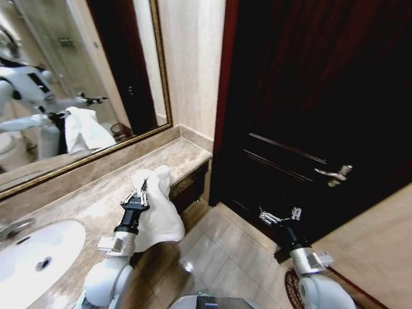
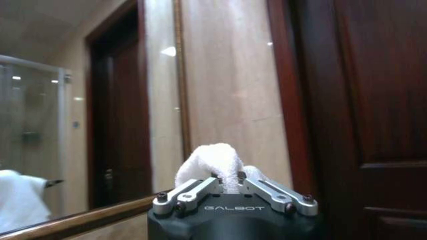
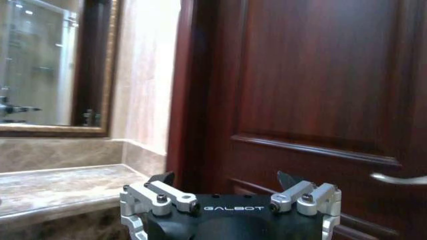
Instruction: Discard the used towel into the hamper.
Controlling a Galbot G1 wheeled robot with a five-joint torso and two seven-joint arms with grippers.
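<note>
Left tool holds the white towel up over the marble surface; right tool hangs free by the dark door.

Head view: the left tool is clamped on the towel, which drapes down past the surface edge, near the sink; the right tool is spread wide in front of the dark door, and a bit of dark wicker hamper shows just beside the right arm, low on the floor. Left wrist view: the tool pinches a tuft of towel before the mirror. Right wrist view: the tool stands wide, facing the door.
</note>
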